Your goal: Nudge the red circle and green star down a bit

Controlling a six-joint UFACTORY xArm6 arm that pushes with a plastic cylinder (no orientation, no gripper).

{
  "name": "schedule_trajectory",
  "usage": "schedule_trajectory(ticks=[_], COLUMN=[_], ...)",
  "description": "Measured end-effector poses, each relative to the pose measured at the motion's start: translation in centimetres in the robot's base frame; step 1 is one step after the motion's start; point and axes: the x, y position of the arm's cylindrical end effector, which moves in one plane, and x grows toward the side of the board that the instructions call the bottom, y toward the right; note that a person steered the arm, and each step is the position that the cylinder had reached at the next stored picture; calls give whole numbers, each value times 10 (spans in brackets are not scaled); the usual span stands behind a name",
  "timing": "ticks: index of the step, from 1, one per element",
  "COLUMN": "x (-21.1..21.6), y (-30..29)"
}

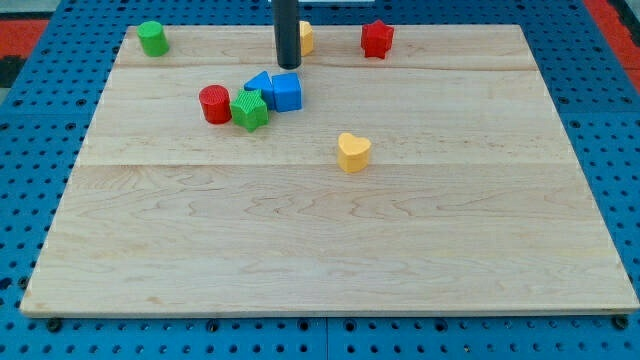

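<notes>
Hanging straight down from the view's top edge, the dark rod ends at my tip (pixel 288 66), which rests low over the wooden board (pixel 330 250) near its top, holding nothing (a bare rod has nothing to open or close) and touching no block. Just beside the rod on the view's right, a yellow block (pixel 306 37) peeks out, partly hidden, its shape unclear. Directly below my tip sits a tight cluster: a blue cube (pixel 287 92), with a second blue block (pixel 260 86) pressed against its left side, its shape triangular. The green star (pixel 249 109) lies at the cluster's lower left, touching the blue pieces, and the red circle (pixel 214 104) stands just beside the star on the view's left, seemingly in contact with it. Both sit below and to the left of my tip. Farther out, a yellow heart (pixel 353 152) lies alone toward the board's middle, a red star (pixel 377 38) sits near the top edge right of the rod, and a green cylinder (pixel 152 38) occupies the top left corner.
</notes>
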Motion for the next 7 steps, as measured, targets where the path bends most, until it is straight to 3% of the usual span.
schedule_trajectory(ticks=[2, 3, 5, 7], x=[34, 34, -5, 3], y=[85, 77, 8, -123])
